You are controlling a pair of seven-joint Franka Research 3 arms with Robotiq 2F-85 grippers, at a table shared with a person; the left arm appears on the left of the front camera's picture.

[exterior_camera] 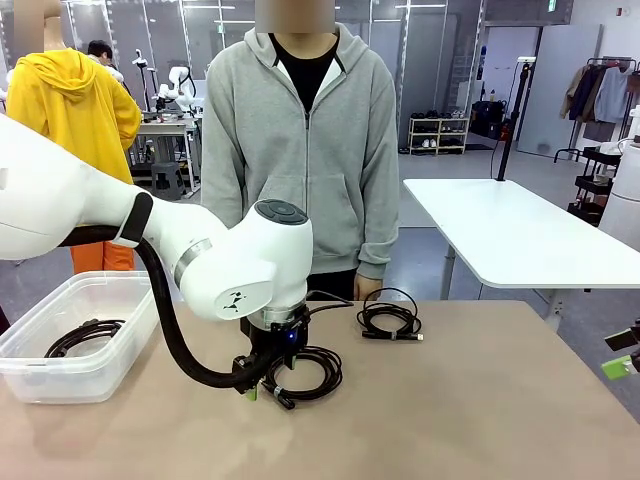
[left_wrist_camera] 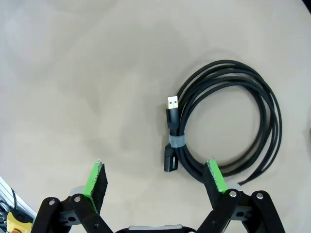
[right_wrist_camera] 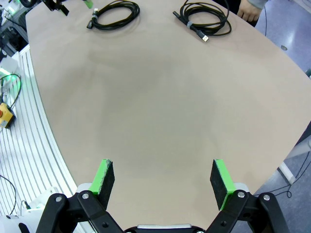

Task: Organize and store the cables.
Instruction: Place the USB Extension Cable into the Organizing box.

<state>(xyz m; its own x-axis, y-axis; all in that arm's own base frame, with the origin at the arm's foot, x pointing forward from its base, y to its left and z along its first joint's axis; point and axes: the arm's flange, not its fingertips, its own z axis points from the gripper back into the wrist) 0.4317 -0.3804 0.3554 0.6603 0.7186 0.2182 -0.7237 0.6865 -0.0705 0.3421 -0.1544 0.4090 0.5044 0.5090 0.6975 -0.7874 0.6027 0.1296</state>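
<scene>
- The left pincer [left_wrist_camera: 155, 177] hangs low over the beige surface [exterior_camera: 480, 400]. Its jaws are spread wide and hold nothing.
- Under it a thin black coiled cable [left_wrist_camera: 238, 121] lies flat on the surface, towards the robot's side. One green pad [left_wrist_camera: 214, 175] stands over the edge of the coil and the other over bare surface (whether the pad touches the cord I cannot tell).
- A grey tie [left_wrist_camera: 176, 141] binds that coil at one side, and a silver USB plug [left_wrist_camera: 172, 103] sticks out just beyond it, pointing away from the pincer.
- A second black coiled cable [exterior_camera: 390, 318] lies farther across the surface, near the hand [exterior_camera: 368, 290] of a person in a grey hooded jacket [exterior_camera: 305, 150] who stands at the far side.
- A third black coiled cable [exterior_camera: 85, 335] lies inside a clear plastic tub [exterior_camera: 100, 378] at the left end of the surface.
- The right pincer [right_wrist_camera: 163, 177] is also wide open and empty (it sits at the surface's right edge), above bare surface and well apart from both loose cables.
</scene>
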